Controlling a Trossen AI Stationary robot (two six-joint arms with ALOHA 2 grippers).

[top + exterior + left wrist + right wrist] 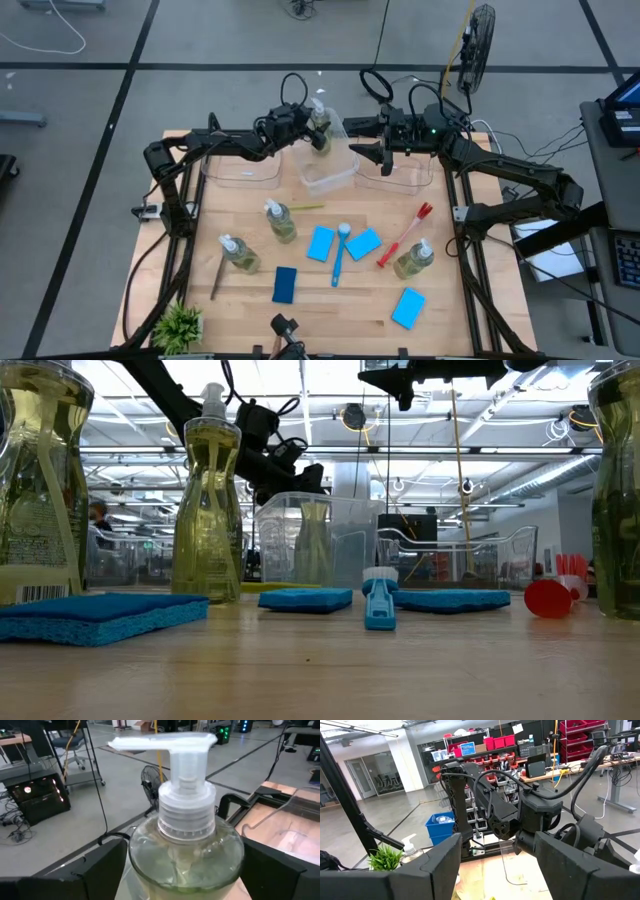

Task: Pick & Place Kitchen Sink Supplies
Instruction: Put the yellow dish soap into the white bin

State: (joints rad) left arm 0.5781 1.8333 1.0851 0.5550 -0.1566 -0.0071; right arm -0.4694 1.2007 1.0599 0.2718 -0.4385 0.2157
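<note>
My left gripper (310, 128) (185, 870) is shut on a clear bottle of yellow-green liquid (321, 133) with a white pump top (170, 742), at the far end of the tilted middle bin (328, 172). In the low view this bottle (312, 542) shows through the bin's clear wall. My right gripper (368, 152) (492, 862) hangs open over the right bin (402, 172) and touches nothing. Three more bottles (280, 221) (238, 253) (415, 258) stand upright on the table. Blue sponges (320, 243) and thin brushes lie flat on the wood. My left gripper pinches the bottle's shoulder (150, 855), just under the white screw collar, between its two fingers (100, 865), one on each side. The fingers reach in about level from the table's left. The bottle stands upright in the hold; whether its base rests on anything does not show.
A third clear bin (240, 166) sits at the far left. Other sponges (362, 243) (285, 284) (408, 307), a blue brush (340, 252), a red brush (405, 235), a yellow brush (300, 207) and a dark brush (218, 275) are scattered mid-table. A potted plant (178, 325) stands at the near left corner.
</note>
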